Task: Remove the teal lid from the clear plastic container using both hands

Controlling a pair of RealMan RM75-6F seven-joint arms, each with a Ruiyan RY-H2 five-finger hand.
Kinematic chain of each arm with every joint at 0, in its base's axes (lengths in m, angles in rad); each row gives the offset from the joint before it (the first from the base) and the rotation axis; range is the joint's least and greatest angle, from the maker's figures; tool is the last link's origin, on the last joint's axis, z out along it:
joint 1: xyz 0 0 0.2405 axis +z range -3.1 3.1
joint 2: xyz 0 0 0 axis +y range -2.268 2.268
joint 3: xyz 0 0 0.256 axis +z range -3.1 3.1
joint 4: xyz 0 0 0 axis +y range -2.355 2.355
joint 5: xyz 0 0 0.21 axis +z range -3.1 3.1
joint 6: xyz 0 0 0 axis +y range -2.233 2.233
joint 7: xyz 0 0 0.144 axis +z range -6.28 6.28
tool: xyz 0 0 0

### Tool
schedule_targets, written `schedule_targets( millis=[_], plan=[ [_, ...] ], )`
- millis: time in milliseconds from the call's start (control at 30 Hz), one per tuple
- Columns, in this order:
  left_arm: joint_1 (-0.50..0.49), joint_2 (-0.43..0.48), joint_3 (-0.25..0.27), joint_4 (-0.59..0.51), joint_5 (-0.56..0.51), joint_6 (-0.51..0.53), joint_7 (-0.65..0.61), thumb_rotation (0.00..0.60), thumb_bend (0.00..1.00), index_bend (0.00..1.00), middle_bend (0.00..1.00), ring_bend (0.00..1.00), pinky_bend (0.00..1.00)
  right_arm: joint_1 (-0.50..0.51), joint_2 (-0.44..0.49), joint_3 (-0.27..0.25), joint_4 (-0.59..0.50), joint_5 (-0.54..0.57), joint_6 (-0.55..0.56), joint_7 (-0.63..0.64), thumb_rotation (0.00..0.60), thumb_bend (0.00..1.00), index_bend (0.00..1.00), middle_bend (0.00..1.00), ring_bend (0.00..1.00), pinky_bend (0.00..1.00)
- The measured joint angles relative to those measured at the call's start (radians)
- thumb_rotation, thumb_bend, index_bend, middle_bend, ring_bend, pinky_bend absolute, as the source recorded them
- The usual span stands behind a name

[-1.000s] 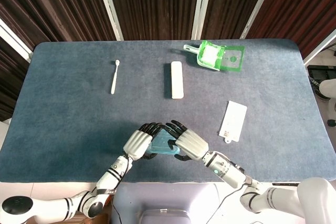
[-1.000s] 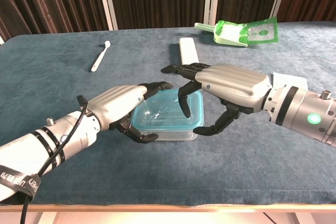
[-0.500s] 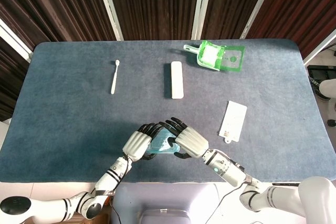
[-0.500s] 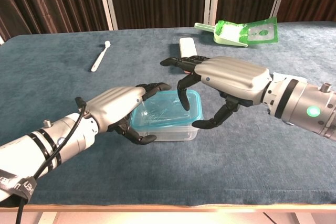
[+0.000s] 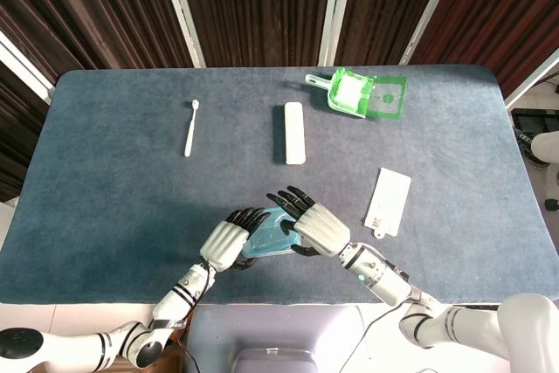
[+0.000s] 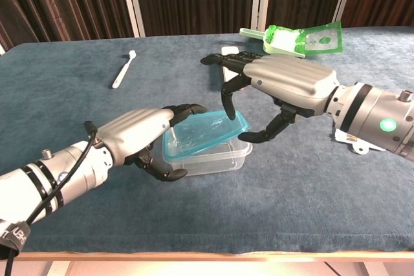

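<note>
Teal plastic catches the eye near the bench's front edge: the teal lid (image 6: 206, 130) sits tilted on the clear plastic container (image 6: 210, 158), its right side raised above the rim while its left side looks seated. The container rests on the blue bench (image 6: 310, 198), toward 6 o'clock from the white bar (image 5: 294, 132) in the head view.

The left hand (image 6: 145, 139) curls around the container's left wall, fingers over the far-left lid edge and thumb low against the side, bracing the box. The right hand (image 6: 278, 88) hovers at the container's 2 o'clock with fingers spread and bent; one fingertip reaches down to the lid's raised far-right edge, and the thumb hooks toward the right rim. Whether it truly pinches the lid cannot be told from either view.

To finish well, the left hand should probably pin the box down while the right peels upward and toward 9 o'clock, freeing the seated edge gradually. Pulling too quickly risks dragging the light container along.
</note>
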Motion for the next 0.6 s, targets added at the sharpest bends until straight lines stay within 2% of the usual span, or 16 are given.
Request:
schedule_targets(
  millis=[333, 600],
  plan=[
    [0.013, 0.039, 0.008, -0.032, 0.028, 0.013, -0.058, 0.600, 0.29, 0.00, 0.71, 0.51, 0.52, 0.005, -0.035, -0.018, 0.082, -0.035, 0.029, 0.021, 0.600, 0.45, 0.65, 0.11, 0.00, 0.00],
    [0.018, 0.045, 0.015, -0.033, 0.054, 0.025, -0.086, 0.600, 0.29, 0.00, 0.70, 0.50, 0.51, 0.012, -0.083, -0.028, 0.137, -0.054, 0.052, 0.053, 0.600, 0.47, 0.69, 0.13, 0.00, 0.00]
  ],
)
